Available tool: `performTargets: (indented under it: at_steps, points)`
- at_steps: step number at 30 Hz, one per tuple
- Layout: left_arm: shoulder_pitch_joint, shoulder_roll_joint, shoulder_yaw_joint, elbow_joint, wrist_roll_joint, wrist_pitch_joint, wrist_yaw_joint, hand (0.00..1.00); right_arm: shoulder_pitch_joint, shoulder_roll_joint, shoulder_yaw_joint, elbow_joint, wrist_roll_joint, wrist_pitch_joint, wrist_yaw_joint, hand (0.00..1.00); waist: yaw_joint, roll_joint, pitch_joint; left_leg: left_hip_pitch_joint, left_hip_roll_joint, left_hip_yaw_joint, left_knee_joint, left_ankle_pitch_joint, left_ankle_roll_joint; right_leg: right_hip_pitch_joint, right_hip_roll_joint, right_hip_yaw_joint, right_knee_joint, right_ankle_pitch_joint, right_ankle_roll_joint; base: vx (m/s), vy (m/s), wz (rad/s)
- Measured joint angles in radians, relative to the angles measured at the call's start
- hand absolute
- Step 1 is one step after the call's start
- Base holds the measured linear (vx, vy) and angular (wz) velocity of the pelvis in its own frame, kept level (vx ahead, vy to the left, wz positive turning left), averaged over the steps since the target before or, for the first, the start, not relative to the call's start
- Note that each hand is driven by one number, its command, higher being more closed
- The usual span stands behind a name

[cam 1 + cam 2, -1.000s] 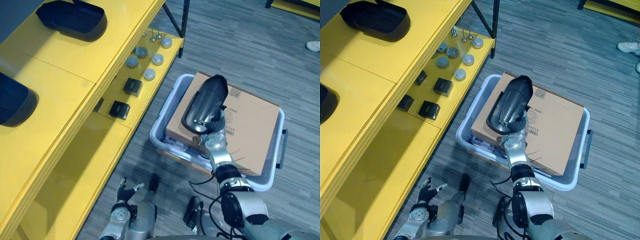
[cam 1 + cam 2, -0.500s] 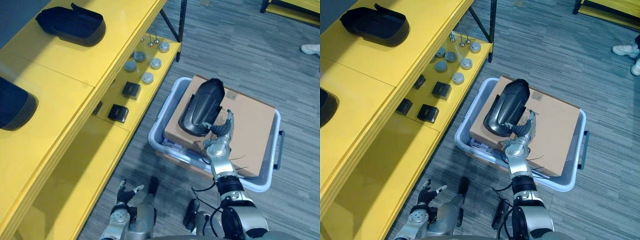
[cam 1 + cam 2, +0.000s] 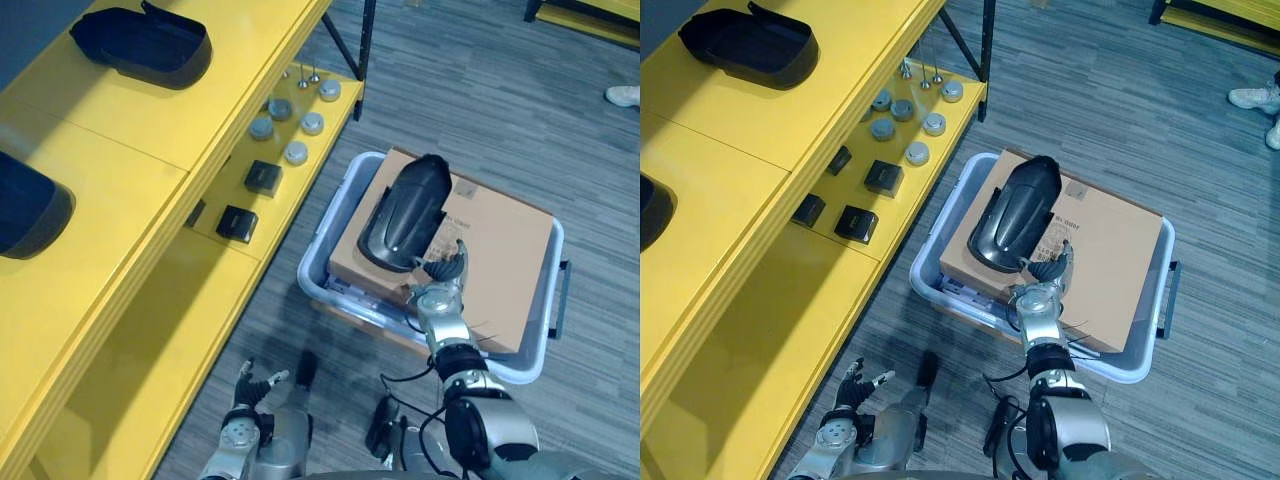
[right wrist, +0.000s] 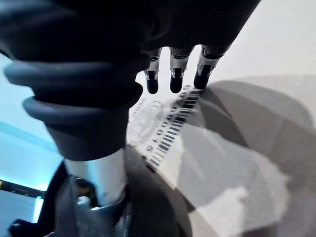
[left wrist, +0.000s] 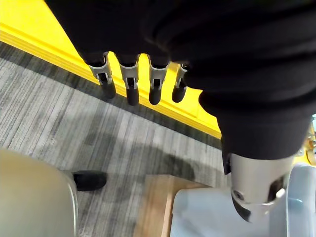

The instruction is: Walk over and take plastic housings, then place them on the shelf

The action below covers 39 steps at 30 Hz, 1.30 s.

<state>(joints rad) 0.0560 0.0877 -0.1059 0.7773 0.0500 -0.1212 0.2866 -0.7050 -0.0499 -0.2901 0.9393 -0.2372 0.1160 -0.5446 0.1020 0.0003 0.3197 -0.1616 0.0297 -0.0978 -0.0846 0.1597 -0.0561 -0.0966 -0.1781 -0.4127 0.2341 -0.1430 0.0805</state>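
Hiding most of the bin (image 3: 322, 232), a cardboard box (image 3: 500, 250) bears the black housing (image 3: 408, 210), right hand (image 3: 437, 295) spread-fingered beside it.

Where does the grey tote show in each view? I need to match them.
Left eye view: tote right of centre, beside the shelf.
Right eye view: tote near centre.
Left wrist view: pale tote corner on another cardboard box.
Right wrist view: probably the pale blue wall beyond the box.
Landmark: the labelled box lying in the tote.

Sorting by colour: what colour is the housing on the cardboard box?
The housing is black, clearest in the left eye view.
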Motion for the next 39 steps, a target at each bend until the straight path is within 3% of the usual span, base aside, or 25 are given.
performTargets:
  at_steps: [7,16,26,31,39]
  points:
    - [-0.024,0.006,0.001,0.019,-0.001,0.002,-0.003,0.0,-0.024,-0.07,-0.025,0.055,0.029,-0.017,0.053,1.0,0.02,-0.002,0.0,-0.019,0.006,-0.028,-0.003,0.006,-0.008,-0.035,-0.003,-0.016,0.059,-0.038,-0.012,-0.01,-0.058,0.08]
    - [-0.04,0.007,0.009,0.036,-0.02,0.002,-0.003,0.0,-0.066,-0.051,-0.006,0.099,0.073,-0.027,0.112,1.0,0.023,-0.015,0.008,-0.02,0.016,-0.029,-0.002,0.008,-0.011,-0.037,0.004,-0.022,0.068,-0.052,-0.021,0.01,-0.049,0.01]
    - [-0.041,0.007,0.034,0.035,-0.022,0.002,-0.003,0.0,-0.077,-0.032,0.015,0.08,0.111,-0.03,0.111,1.0,0.024,-0.03,0.016,-0.008,0.021,-0.013,-0.003,0.008,-0.011,-0.037,0.007,-0.004,0.073,-0.051,-0.022,-0.01,-0.013,-0.04]
    - [-0.041,0.008,0.035,0.034,-0.022,0.003,-0.003,0.0,0.074,-0.01,0.097,-0.23,0.098,-0.031,0.09,1.0,0.02,-0.036,0.019,0.001,0.022,-0.005,-0.007,0.007,-0.011,-0.035,0.006,0.004,0.075,-0.051,-0.022,-0.01,-0.011,-0.03]
    - [-0.028,0.007,0.037,0.017,-0.02,0.004,-0.002,0.0,0.26,0.026,0.104,-0.463,0.04,-0.032,0.054,1.0,0.001,-0.041,0.016,0.03,0.019,-0.003,-0.008,0.007,-0.011,-0.01,0.002,0.006,0.078,-0.055,-0.017,-0.01,-0.005,0.0]
